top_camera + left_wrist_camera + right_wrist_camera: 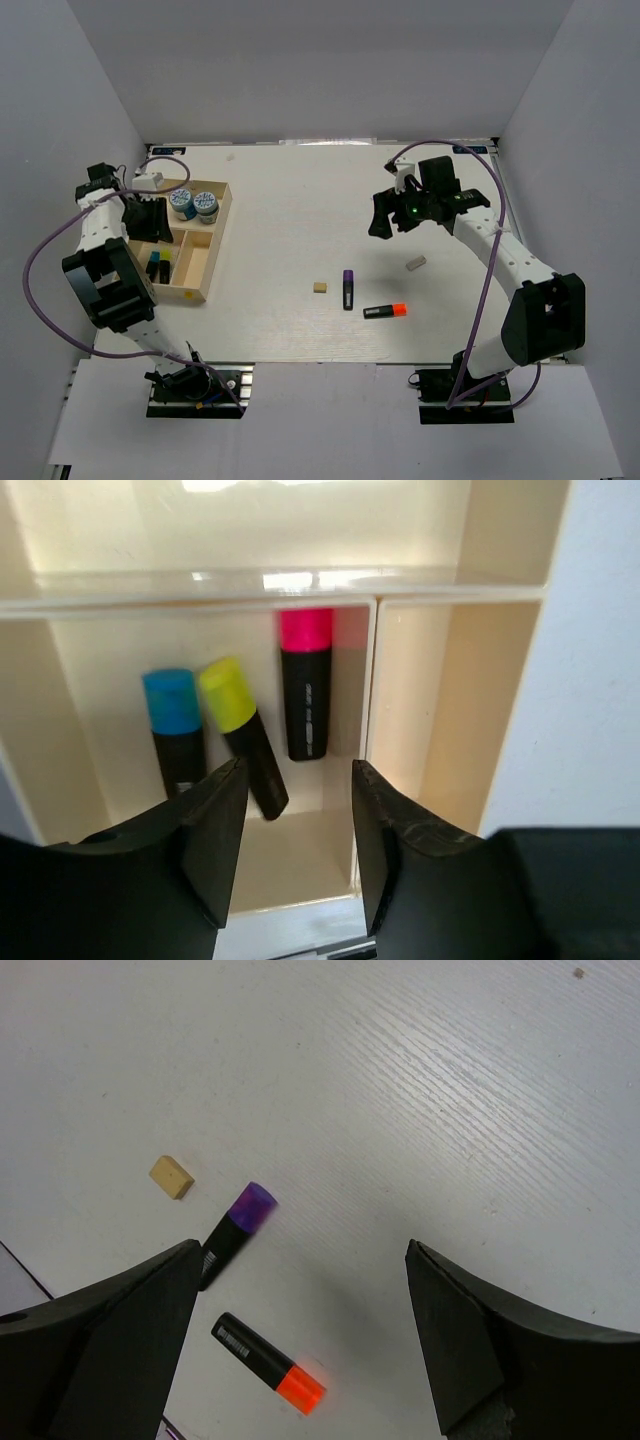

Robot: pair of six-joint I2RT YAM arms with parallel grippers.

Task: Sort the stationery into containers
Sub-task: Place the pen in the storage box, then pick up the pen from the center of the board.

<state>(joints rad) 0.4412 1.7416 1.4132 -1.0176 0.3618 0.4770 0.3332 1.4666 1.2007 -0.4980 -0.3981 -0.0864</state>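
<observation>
The light-wood tray (197, 262) lies at the left. Two blue-and-white jars (193, 205) sit in its far compartment. My left gripper (152, 228) hovers over the tray, open and empty. In the left wrist view (298, 770) it is above a compartment holding a blue-capped (175, 730), a yellow-capped (240, 735) and a pink-capped highlighter (305, 680). On the table lie a purple-capped highlighter (348, 289), an orange-capped one (385, 311), a tan eraser (320, 287) and a grey eraser (416, 264). My right gripper (385, 225) is open and empty above the table, away from them.
The right wrist view shows the purple highlighter (235, 1232), the orange one (270, 1363) and the tan eraser (171, 1177) on the white table below the open right gripper (302, 1250). A thin tray wall (370, 700) separates the highlighters from a bare compartment.
</observation>
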